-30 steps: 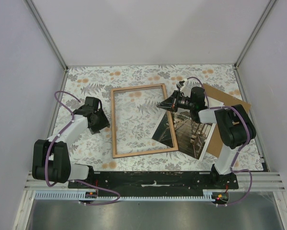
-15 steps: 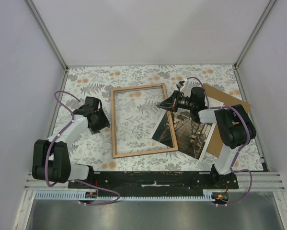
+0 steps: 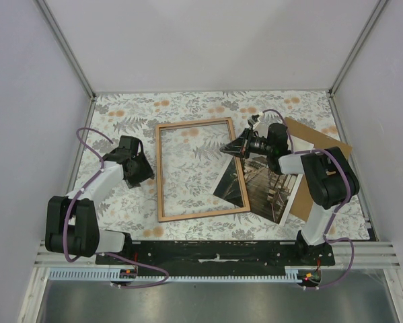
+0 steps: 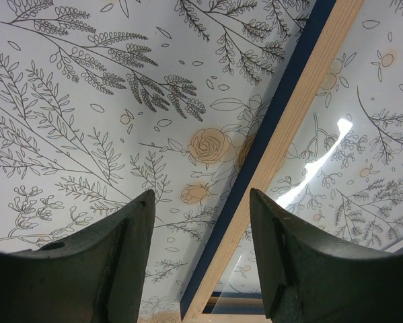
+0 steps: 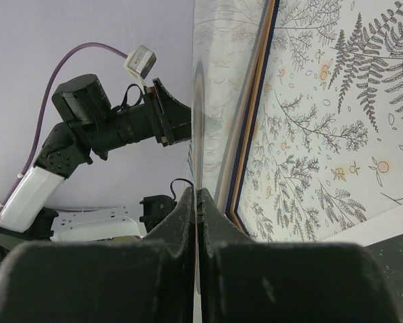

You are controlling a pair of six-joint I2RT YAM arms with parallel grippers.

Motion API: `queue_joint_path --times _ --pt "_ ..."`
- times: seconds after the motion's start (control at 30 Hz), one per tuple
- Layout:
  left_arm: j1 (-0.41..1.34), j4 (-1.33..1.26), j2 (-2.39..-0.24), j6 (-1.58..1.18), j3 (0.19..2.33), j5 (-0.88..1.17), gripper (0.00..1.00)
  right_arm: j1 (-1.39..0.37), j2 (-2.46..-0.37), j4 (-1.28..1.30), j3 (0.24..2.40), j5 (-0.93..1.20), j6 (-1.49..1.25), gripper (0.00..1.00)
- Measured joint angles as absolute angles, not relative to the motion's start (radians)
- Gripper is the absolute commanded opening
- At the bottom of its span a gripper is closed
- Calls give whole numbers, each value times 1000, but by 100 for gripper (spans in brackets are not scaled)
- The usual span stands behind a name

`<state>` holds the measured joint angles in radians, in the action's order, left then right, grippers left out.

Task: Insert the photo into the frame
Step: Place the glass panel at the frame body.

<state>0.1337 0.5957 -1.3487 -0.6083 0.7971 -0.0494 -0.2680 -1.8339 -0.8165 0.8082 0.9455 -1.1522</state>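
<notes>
L claw [image 4: 201, 202] open above frame [image 4: 292, 121] rail.

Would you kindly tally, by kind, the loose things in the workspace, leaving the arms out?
frame: 1
photo: 1
backing board: 1
clear pane: 1
Total: 4
</notes>
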Motion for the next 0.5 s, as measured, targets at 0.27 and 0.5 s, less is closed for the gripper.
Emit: queue_joint_path --times 0.27,0.5 --pt "134 596 -1349 -608 797 -49 64 -268 -1834 -823 808 946 -1151 0" --pt "134 596 -1349 -608 797 -47 64 -268 -1839 -824 808 946 -1151 0"
